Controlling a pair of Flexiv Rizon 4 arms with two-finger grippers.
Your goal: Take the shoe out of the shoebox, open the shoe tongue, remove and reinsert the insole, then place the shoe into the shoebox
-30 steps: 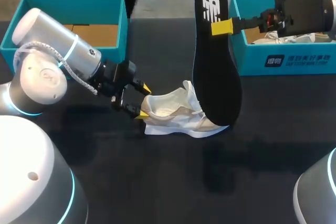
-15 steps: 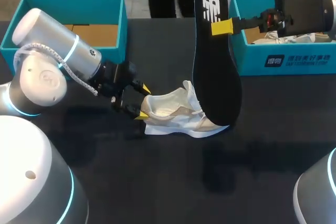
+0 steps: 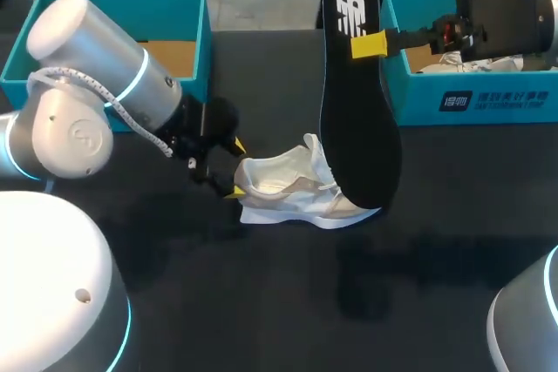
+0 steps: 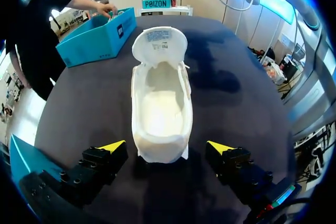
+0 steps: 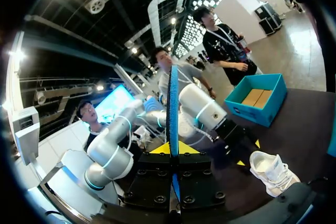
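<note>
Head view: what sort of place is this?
Probably a robot workbench for shoe handling: a dark table with teal shoeboxes, a white shoe, and a black insole gripped by the right tool.

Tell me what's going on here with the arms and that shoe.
The right pincer is shut on the black insole, holding it upright above the table by the white shoe. The shoe lies on the table with its tongue folded open and no insole inside. The left pincer is open at the shoe's heel. So the insole is out and not yet reinserted.
</note>
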